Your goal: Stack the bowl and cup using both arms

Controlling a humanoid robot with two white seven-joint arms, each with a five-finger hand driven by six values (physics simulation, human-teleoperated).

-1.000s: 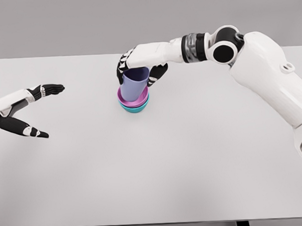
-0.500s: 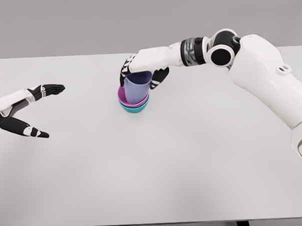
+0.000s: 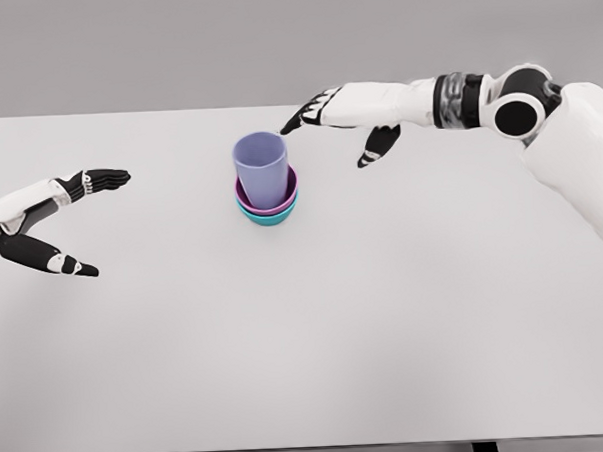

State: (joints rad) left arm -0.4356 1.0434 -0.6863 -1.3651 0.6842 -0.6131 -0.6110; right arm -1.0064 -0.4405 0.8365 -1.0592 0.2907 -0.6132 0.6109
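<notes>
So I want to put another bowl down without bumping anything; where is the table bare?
The table is bare across its whole near half, and on the right below the right hand. There is also a gap between the left hand and the stack. It is crowded only around the purple cup, nested in the pink bowl and teal bowl.

The right robot hand (image 3: 342, 124) has let go of the lilac cup (image 3: 260, 169), opened its fingers and drawn back to the right, clear of the stacked bowls (image 3: 268, 204).

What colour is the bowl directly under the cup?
Magenta-pink bowl, holding the lavender cup and nested in a teal bowl; head view.
</notes>
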